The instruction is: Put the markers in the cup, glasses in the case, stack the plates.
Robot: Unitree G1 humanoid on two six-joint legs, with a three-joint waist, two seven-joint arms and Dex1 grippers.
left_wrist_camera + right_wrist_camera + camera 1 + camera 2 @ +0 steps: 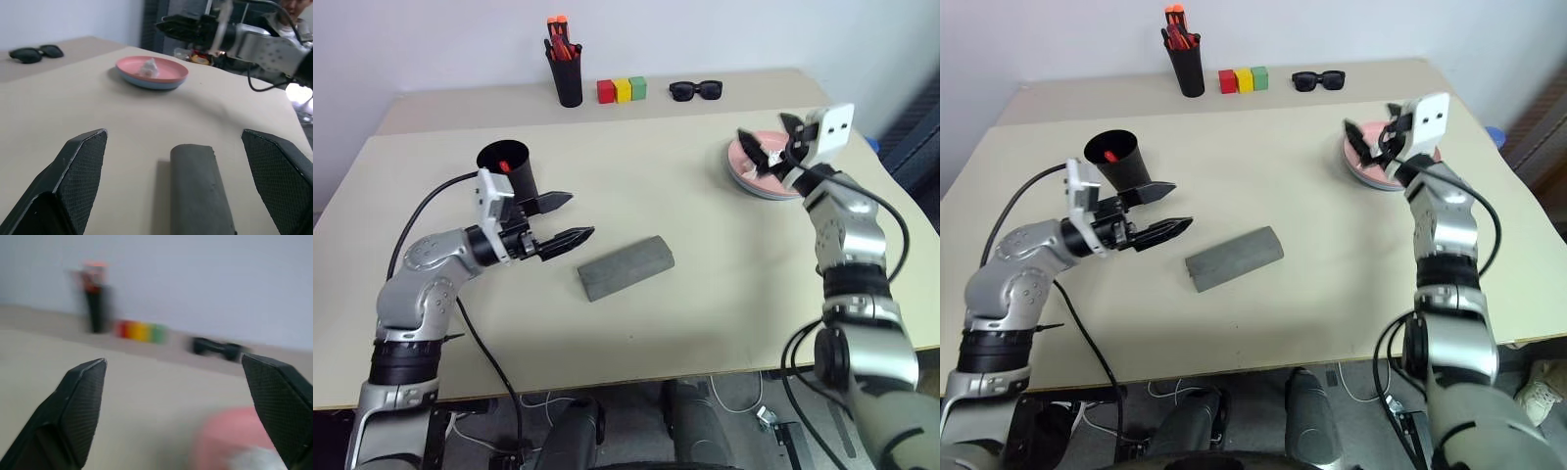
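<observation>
Tabletop (pixel 705 294): closed case (pixel 626 267) lies flat, long axis angled toward plates (pixel 754 176).

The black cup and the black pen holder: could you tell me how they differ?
The cup is wide, tapered and stands on the front table; the pen holder is narrower and stands at the back. The cup shows one red marker tip; the pen holder bristles with orange-capped pens. Both are black and upright.

Both arms (pixel 426 284) are silver-grey metal with black joint bands; a black cable (pixel 421 211) loops along each. Each wrist carries a white camera block (pixel 830 125); the black fingers (pixel 80 166) are tapered, with cross-hatched inner faces.
</observation>
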